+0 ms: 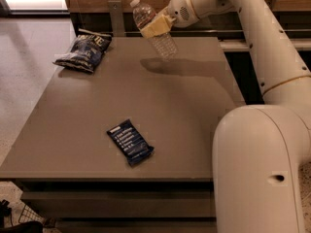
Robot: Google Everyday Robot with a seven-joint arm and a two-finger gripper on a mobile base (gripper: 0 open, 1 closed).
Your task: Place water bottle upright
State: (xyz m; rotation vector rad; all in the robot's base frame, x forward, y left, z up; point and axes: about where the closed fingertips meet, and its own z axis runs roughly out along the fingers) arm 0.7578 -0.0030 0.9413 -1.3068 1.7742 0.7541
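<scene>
The water bottle (pixel 163 43) is clear ribbed plastic with a white cap at its upper left end. It hangs in the air above the far middle of the brown table (pixel 194 110), tilted, cap up and to the left, base down and to the right. My gripper (pixel 154 26) is shut on the water bottle around its middle, with the cream-coloured fingers (pixel 156 27) across it. The white arm reaches in from the upper right.
A dark chip bag (pixel 85 51) lies at the table's far left corner. A dark blue snack bar (pixel 130 141) lies near the front middle. A wooden wall and a metal post (pixel 115 17) stand behind the table. The arm's large white base (pixel 262 174) fills the lower right.
</scene>
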